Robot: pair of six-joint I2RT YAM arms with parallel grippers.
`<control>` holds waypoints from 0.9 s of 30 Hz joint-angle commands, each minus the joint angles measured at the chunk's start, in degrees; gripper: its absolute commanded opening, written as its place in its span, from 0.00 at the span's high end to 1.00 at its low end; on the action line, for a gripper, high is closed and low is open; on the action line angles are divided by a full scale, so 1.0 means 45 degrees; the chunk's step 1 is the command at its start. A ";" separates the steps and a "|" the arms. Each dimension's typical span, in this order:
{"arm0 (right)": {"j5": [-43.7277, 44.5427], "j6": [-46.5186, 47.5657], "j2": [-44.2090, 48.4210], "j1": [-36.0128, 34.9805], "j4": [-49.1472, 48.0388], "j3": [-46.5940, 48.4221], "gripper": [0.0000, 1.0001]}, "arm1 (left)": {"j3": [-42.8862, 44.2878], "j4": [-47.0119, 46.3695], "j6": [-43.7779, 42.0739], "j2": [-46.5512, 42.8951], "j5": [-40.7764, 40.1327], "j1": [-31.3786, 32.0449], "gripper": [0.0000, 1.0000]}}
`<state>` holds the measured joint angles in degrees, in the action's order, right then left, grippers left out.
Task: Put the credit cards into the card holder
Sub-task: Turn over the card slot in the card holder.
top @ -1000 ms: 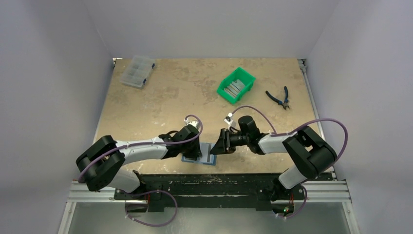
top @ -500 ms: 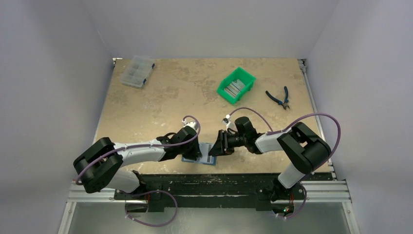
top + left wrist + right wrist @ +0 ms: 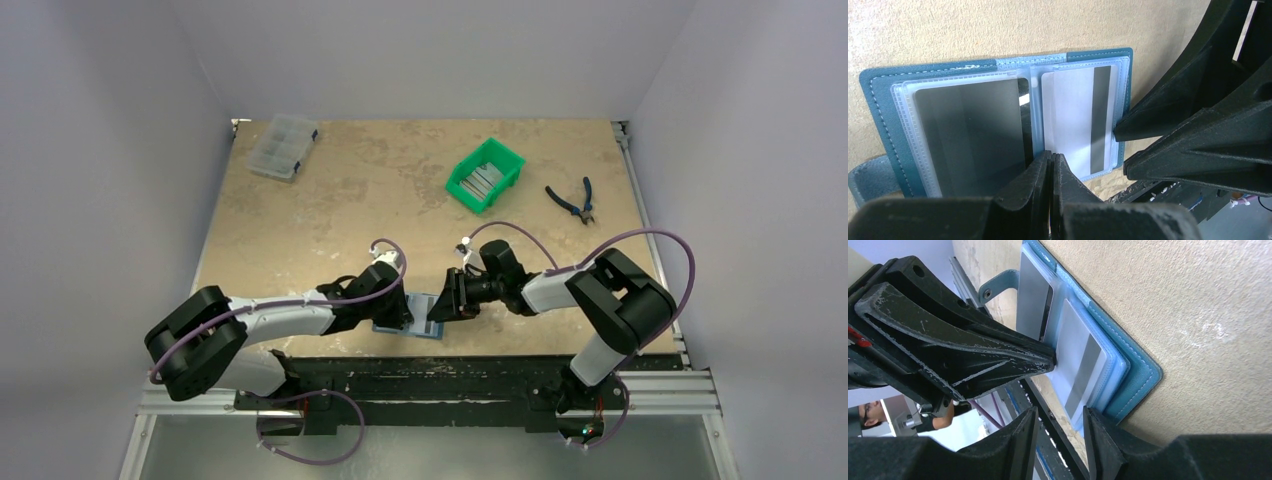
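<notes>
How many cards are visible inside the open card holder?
2. A dark grey card on the left side; a white card with a dark stripe on the right side. Others may hide underneath.

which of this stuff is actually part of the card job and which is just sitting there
Part of the job:
- open teal card holder
- grey card and white striped card in its pockets
- spare cards in the green bin

Just lying about:
- clear compartment box
- pliers
</notes>
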<state>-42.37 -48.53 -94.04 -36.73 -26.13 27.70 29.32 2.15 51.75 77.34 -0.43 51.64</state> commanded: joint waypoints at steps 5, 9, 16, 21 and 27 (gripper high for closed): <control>0.0518 0.0242 0.0431 -0.0085 0.0303 -0.0204 0.54 | -0.0517 0.0850 -0.0017 -0.0058 -0.0248 -0.0057 1.00; 0.0585 0.0209 0.0571 -0.0090 0.0256 -0.0448 0.54 | -0.0551 0.0850 -0.0005 -0.0086 -0.0257 -0.0068 1.00; 0.0463 0.0120 0.0429 -0.0113 0.0086 -0.0362 0.54 | -0.0598 0.0850 0.0074 -0.0211 -0.0223 -0.0079 1.00; 0.0411 0.0097 0.0248 -0.0367 0.0123 0.0109 0.55 | -0.0583 0.0826 0.0081 -0.0195 -0.0179 -0.0071 1.00; 0.0448 -0.0185 0.0245 -0.0670 -0.0034 0.0497 0.58 | -0.0671 0.0680 0.0103 -0.0136 -0.0103 -0.0070 1.00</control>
<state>-41.32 -48.82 -93.06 -38.98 -25.69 27.62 28.23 1.37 52.01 76.47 -0.38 51.48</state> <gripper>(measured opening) 0.430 0.038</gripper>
